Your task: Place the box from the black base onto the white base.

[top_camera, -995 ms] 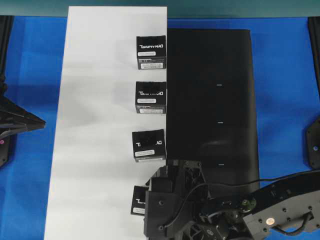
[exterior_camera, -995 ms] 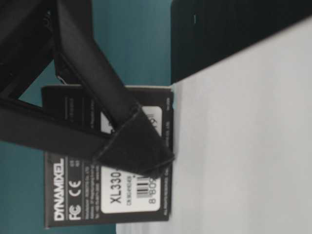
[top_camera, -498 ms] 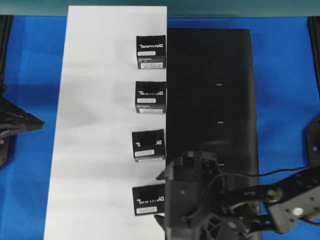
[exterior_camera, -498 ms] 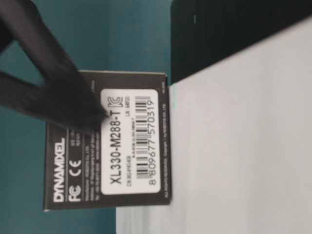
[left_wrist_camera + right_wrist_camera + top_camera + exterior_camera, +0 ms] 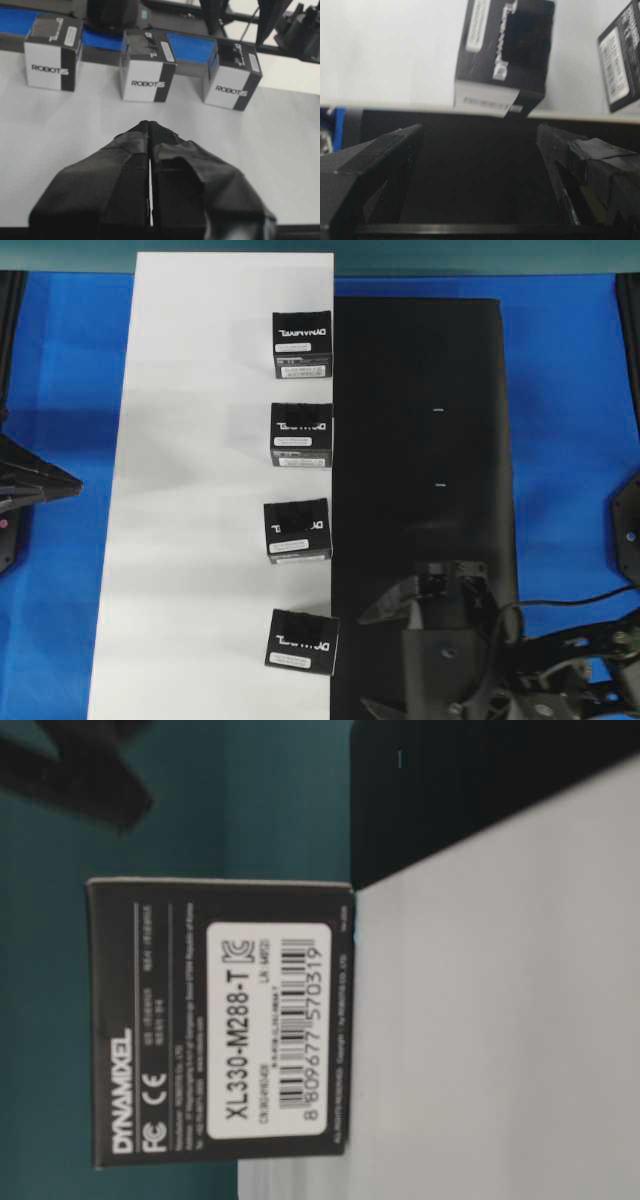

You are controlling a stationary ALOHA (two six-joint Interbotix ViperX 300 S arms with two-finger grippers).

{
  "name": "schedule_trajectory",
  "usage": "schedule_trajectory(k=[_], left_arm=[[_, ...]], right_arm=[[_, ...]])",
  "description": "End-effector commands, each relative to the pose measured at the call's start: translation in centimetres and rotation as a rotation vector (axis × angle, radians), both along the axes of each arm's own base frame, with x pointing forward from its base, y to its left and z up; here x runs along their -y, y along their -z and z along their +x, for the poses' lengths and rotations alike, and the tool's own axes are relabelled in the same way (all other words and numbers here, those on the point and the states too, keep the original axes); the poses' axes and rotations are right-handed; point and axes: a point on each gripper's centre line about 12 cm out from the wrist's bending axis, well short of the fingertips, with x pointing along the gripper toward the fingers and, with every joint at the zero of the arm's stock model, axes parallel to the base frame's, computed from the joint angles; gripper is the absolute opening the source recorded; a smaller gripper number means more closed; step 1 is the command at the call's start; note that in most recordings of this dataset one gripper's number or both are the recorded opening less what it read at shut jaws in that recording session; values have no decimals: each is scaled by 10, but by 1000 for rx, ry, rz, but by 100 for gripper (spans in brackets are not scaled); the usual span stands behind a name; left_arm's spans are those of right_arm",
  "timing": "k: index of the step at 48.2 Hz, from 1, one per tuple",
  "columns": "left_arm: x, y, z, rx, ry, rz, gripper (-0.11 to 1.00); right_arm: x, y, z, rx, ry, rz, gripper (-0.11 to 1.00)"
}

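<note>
The nearest box (image 5: pixel 302 641) stands on the white base (image 5: pixel 200 490) at its right edge, slightly turned, its white label showing in the table-level view (image 5: pixel 265 1020). Other look-alike boxes line the same edge farther back, such as one box (image 5: pixel 297 531). My right gripper (image 5: pixel 425 590) is open and holds nothing. It hangs over the near end of the black base (image 5: pixel 420 420), to the right of that box. In the right wrist view the box (image 5: pixel 505 55) lies beyond the open gripper (image 5: pixel 480 132), apart from it. My left gripper (image 5: pixel 150 124) is shut over the blue tabletop.
Blue tabletop (image 5: pixel 570 390) surrounds both sheets. The left arm (image 5: pixel 30 485) rests at the left edge, off the white sheet. The black sheet carries only tiny white marks (image 5: pixel 438 411). Three boxes, among them one box (image 5: pixel 147 65), face the left wrist camera.
My right gripper has drawn back to the right, away from the nearest box and over the black base. The box stays standing on the white base. The left arm has not moved.
</note>
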Motion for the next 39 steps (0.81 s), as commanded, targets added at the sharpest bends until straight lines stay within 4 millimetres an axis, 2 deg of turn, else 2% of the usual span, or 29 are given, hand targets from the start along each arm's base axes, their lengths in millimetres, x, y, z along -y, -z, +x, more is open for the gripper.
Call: schedule_trajectory(k=[1, 32, 39], left_arm=[[0, -13, 1, 32, 1, -3, -3], [3, -12, 2, 26, 16, -7, -3], [3, -11, 2, 18, 10, -63, -3]], right_arm=[[1, -10, -7, 18, -2, 13, 98], [20, -4, -62, 10, -35, 46, 98], [26, -5, -74, 29, -46, 60, 98]])
